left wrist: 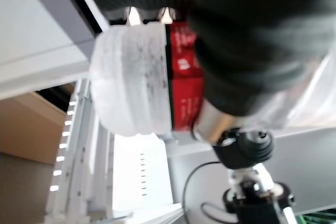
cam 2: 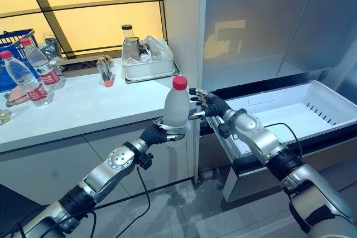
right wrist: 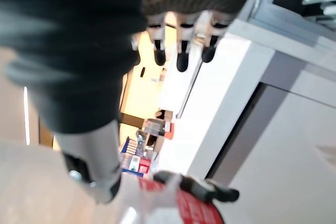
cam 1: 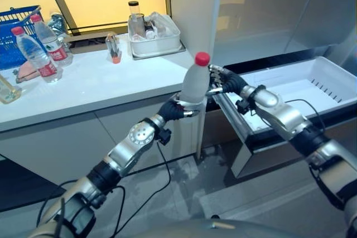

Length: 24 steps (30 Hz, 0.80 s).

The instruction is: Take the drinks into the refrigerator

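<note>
Bottles with red caps stand at the far left of the white counter (cam 1: 106,85): two water bottles (cam 1: 34,54) side by side in front of a blue basket (cam 1: 17,23), with a small clear jar at the counter's left edge. Further right on the counter sit a small orange-based holder (cam 1: 114,48) and a white tub (cam 1: 155,40) packed with jars and wrapped items, close to the window.

Past the counter's corner, the left hand (cam 1: 179,108) holds a clear red-capped bottle (cam 1: 196,82) upright in the air, fingers curled round its lower body near the red label; the left wrist view shows the bottle (left wrist: 139,80) pressed against the palm. Just right of it, the right hand (cam 2: 207,106) hovers with fingers spread and relaxed, tips near the bottle's side, holding nothing; whether they touch it I cannot tell.

Behind and to the right, the refrigerator (cam 1: 268,9) rises with its grey doors closed, and its white bottom drawer (cam 1: 334,79) is pulled out, open to the room.
</note>
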Tool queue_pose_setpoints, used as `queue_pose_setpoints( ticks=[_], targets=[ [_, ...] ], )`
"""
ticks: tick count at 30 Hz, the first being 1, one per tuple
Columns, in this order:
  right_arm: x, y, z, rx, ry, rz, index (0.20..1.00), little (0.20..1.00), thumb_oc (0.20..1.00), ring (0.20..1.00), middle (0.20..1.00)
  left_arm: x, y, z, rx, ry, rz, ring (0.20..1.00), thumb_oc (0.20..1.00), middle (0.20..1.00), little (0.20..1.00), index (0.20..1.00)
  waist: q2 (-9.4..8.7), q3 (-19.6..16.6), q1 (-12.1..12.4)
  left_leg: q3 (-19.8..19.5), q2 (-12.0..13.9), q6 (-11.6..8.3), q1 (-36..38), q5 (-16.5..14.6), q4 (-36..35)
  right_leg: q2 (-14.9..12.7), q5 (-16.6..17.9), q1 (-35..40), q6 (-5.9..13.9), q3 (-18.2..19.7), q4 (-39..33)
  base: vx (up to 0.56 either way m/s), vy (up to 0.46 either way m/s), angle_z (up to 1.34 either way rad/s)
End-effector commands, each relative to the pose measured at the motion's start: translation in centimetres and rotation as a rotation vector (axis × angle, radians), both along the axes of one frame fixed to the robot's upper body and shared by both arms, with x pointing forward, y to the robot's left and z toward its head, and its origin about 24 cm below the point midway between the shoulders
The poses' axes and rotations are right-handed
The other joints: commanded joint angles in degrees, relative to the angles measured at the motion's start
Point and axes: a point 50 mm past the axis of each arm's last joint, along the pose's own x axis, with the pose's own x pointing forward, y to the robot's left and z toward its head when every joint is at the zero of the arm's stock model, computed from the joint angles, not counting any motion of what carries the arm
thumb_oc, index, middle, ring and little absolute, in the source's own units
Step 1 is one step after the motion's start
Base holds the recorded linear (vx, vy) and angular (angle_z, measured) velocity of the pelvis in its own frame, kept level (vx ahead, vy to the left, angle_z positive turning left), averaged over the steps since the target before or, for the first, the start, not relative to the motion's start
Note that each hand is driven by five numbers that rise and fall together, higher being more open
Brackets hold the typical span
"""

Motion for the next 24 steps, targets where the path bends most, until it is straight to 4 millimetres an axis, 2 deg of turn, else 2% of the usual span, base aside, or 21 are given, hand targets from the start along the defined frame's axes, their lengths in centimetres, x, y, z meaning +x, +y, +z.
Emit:
queue_pose_setpoints(
  ticks=[1, 5, 7, 15, 20, 24],
  targets=[
    [1.0, 0.7, 4.9, 0.004, -0.186, 0.022, 1.0, 1.0, 1.0, 1.0, 1.0, 1.8, -0.7, 5.7, -0.088, -0.267, -0.002, 0.2, 0.2, 0.2, 0.2, 0.2, -2.26, -1.21, 0.58, -4.25, -1.17, 0.85, -3.65, -1.07, 1.86, -1.55, -10.37, 6.8, 3.31, -1.81, 1.84, 0.0, 0.0, 0.0],
    [1.3, 1.1, 5.2, 0.017, -0.194, 0.01, 1.0, 1.0, 1.0, 1.0, 1.0, 2.3, -0.8, 5.2, -0.055, -0.272, 0.032, 0.2, 0.2, 0.2, 0.2, 0.2, -2.23, -1.23, 0.46, -4.25, -1.14, 0.85, -3.59, -1.16, 1.94, -1.54, -10.41, 6.82, 3.24, -1.8, 1.93, 0.0, 0.0, 0.0],
    [1.6, 2.2, 5.3, 0.025, -0.207, 0.007, 1.0, 1.0, 1.0, 1.0, 1.0, 2.7, -1.3, 4.8, -0.029, -0.273, 0.057, 0.2, 0.2, 0.2, 0.2, 0.2, -2.22, -1.37, 0.36, -4.22, -1.09, 0.92, -3.44, -1.26, 1.93, -1.47, -10.53, 6.91, 3.18, -1.62, 2.03, 0.0, 0.0, 0.0],
    [1.6, 5.2, 5.3, 0.093, -0.234, 0.017, 1.0, 1.0, 1.0, 1.0, 1.0, 3.5, -2.8, 5.5, -0.048, -0.314, 0.103, 0.2, 0.2, 0.2, 0.2, 0.2, -2.02, -1.42, 0.14, -4.12, -1.02, 0.97, -3.35, -1.2, 1.72, -1.37, -10.59, 6.91, 3.01, -1.86, 2.09, 0.0, 0.0, 0.0],
    [2.0, 6.7, 4.6, 0.092, -0.225, -0.012, 1.0, 1.0, 1.0, 1.0, 1.0, 4.0, -4.0, 5.3, -0.05, -0.3, 0.124, 0.2, 0.2, 0.2, 0.2, 0.2, -2.03, -1.49, 0.02, -4.31, -1.01, 0.97, -3.42, -1.1, 1.67, -1.4, -10.6, 6.92, 2.92, -1.91, 2.14, 0.0, 0.0, 0.0],
    [1.9, 7.5, 4.1, 0.111, -0.207, -0.007, 1.0, 1.0, 1.0, 1.0, 1.0, 4.1, -4.1, 4.7, -0.084, -0.253, 0.143, 0.2, 0.2, 0.2, 0.2, 0.2, -1.96, -1.57, -0.08, -4.35, -1.04, 1.04, -3.4, -1.12, 1.6, -1.45, -10.61, 6.86, 2.89, -1.94, 2.22, 0.0, 0.0, 0.0]
  ],
)
